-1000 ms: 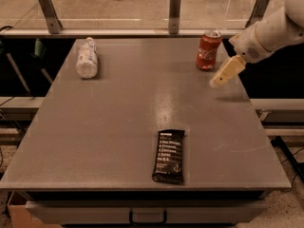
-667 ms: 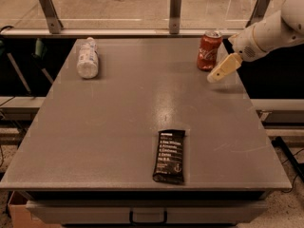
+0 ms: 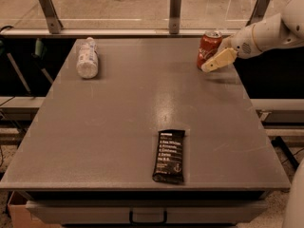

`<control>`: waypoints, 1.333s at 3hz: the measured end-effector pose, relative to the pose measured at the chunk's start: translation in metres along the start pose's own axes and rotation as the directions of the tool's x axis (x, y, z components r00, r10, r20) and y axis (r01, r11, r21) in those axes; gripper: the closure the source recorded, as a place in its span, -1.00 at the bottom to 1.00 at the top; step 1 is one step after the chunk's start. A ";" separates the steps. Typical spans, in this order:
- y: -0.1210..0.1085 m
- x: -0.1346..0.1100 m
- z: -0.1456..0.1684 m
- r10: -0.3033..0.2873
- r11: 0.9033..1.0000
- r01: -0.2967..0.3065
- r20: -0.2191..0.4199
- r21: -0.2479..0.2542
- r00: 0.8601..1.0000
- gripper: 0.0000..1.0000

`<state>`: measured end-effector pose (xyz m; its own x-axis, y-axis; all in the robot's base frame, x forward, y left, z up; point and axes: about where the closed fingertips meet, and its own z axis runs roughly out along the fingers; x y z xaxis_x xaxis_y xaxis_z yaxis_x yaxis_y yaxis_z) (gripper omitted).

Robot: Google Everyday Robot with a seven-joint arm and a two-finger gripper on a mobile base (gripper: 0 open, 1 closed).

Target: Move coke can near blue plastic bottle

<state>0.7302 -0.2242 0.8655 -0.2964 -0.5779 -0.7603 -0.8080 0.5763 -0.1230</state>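
Observation:
The coke can [image 3: 208,48], red with a silver top, stands upright near the table's far right edge. My gripper [image 3: 216,61] reaches in from the right on a white arm [image 3: 266,32]. It sits low, against the can's front right side. The blue plastic bottle [image 3: 87,58], whitish and crinkly with a pale label, lies on its side at the far left of the table, well apart from the can.
A flat black snack-bar wrapper [image 3: 169,156] lies near the front middle of the grey table [image 3: 118,127]. A low rail with metal posts [image 3: 175,6] runs behind the table's far edge. The table's right edge is close to the can.
My gripper has moved to the left, from just right of the can to right against its front right side. The can, the bottle and the wrapper have not moved.

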 end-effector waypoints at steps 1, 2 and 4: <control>-0.005 -0.013 0.000 0.038 0.999 -0.037 0.080 -0.021 0.996 -0.17; -0.002 -0.023 -0.004 0.063 0.997 -0.056 0.142 -0.051 0.988 0.28; 0.003 -0.039 -0.020 0.048 0.998 -0.037 0.207 -0.056 0.977 1.00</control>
<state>0.7293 -0.2120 0.9077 -0.2227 -0.4176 -0.8809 -0.8236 0.5641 -0.0592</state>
